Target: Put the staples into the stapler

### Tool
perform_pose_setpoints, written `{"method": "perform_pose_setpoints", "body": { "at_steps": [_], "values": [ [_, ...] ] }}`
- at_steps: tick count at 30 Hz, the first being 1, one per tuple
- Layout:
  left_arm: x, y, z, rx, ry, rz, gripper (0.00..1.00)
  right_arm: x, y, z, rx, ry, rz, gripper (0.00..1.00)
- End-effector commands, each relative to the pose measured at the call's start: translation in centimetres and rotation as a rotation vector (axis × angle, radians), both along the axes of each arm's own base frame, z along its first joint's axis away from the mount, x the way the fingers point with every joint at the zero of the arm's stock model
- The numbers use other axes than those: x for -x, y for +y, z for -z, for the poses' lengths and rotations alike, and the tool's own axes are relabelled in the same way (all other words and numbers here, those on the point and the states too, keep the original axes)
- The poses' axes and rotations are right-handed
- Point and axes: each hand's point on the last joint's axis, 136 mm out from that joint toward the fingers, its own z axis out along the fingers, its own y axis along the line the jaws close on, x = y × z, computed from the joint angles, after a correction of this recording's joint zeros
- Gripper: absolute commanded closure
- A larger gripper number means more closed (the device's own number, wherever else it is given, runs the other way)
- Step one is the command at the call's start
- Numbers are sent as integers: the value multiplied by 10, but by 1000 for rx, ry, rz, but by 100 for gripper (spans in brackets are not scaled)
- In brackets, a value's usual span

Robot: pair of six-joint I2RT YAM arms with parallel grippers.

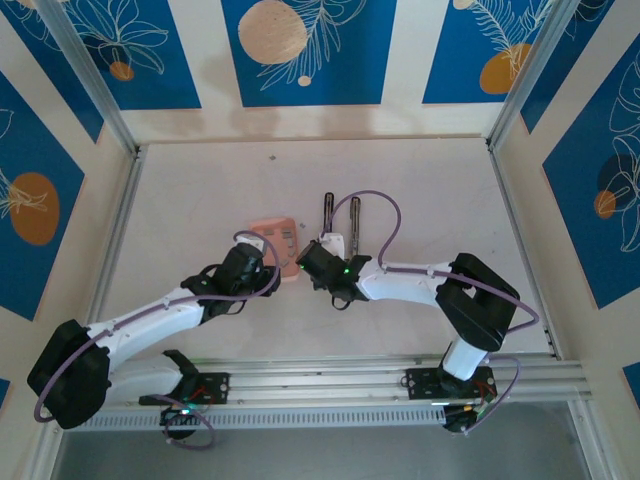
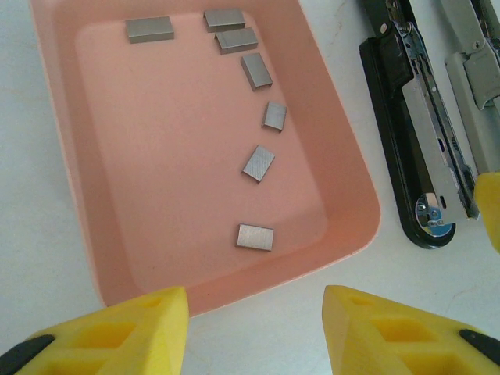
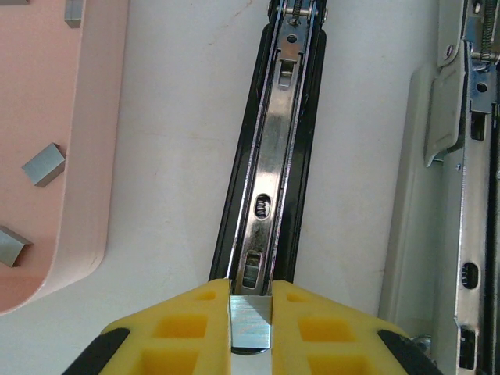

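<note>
Pale worktop (image 1: 420, 190) first, fenced by blue-patterned panels (image 1: 300, 50). Reaching in from 6 o'clock, left arm (image 1: 140, 325) and right arm (image 1: 420, 285), wrists close together at the middle of the top view.

There, lying flat, open salmon-pink box (image 1: 272, 232), just toward 12 o'clock of the left wrist. At 3 o'clock of the box, parted from it by a strip of bare worktop, slim black stapler (image 3: 269, 156), swung open, long axis running 12 to 6, bright metal channel facing up. At 3 o'clock of that again, just beside it and roughly parallel, a second open stapler, grey-white.

Left claw (image 2: 254, 320) hovering over the box's 6 o'clock rim, yellow fingers (image 2: 133, 328) spread apart, nothing between them. Right claw (image 3: 250, 312) at the 6 o'clock end of the black stapler's channel, clamped tight on a short staple strip (image 3: 250, 324) pinched between the yellow pads.

Smallest of all, seven loose staples (image 2: 258, 163) on the box floor, strung in a curve from the 12 o'clock wall down toward 5 o'clock.
</note>
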Motion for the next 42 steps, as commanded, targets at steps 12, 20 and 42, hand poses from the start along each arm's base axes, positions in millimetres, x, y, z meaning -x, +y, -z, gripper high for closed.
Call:
{"method": "perform_pose_setpoints", "body": {
  "at_steps": [12, 20, 42],
  "values": [
    [-7, 0, -7, 7, -18, -12, 51, -11, 6, -37, -56, -84, -10, 83],
    [-6, 1, -8, 5, -20, -13, 51, -12, 7, -21, -52, -46, -3, 83],
    [-7, 0, -7, 4, -18, -12, 51, -7, 2, 0, -30, 10, 10, 84]
  ]
}}
